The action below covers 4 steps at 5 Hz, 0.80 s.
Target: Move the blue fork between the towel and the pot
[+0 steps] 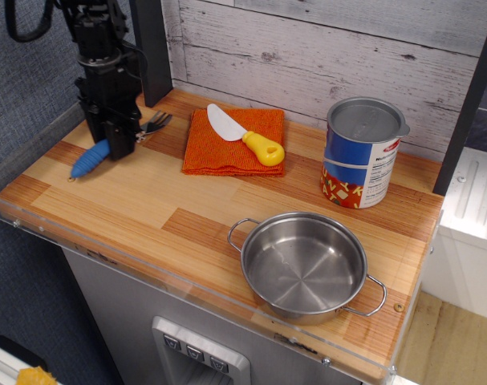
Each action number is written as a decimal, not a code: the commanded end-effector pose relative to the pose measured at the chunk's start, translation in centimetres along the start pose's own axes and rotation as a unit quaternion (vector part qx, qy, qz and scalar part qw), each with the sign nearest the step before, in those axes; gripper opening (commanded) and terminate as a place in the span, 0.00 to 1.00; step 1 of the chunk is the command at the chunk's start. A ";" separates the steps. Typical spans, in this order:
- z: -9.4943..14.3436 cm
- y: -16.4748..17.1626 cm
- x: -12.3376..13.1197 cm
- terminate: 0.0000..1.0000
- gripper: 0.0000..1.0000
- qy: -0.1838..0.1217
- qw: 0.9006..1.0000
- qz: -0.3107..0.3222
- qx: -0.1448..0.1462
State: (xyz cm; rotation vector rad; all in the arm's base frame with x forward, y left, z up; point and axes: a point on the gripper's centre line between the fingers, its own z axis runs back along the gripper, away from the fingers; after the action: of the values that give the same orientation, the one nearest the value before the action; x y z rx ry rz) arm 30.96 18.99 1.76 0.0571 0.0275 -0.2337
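Observation:
The blue fork (pixel 88 160) lies at the back left of the wooden counter, blue handle toward the left edge, silver tines toward the wall. My gripper (pixel 119 149) stands straight down over the fork's middle, its fingers drawn together on it; the part between handle and tines is hidden behind them. The orange towel (pixel 219 156) lies just right of the fork. The steel pot (pixel 303 265) sits empty near the front right, well away from the gripper.
A white knife with a yellow handle (pixel 247 136) lies on the towel. A blue-labelled tin can (pixel 362 156) stands at the back right. A clear plastic lip (pixel 34 228) runs along the counter's front and left edges. A plank wall is behind.

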 end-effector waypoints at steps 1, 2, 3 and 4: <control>5.6 0.5 -1.5 0.00 0.00 -0.011 0.992 -0.118 0.046; 6.0 -1.0 -2.1 0.00 0.00 0.003 0.969 -0.243 0.049; 6.0 -3.5 -2.5 0.00 0.00 0.003 0.942 -0.330 0.062; 5.8 -6.0 -2.1 0.00 0.00 -0.003 0.941 -0.333 0.059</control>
State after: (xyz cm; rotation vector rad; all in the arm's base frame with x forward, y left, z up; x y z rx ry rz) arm 26.95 12.49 5.13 0.1117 0.0751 -0.9192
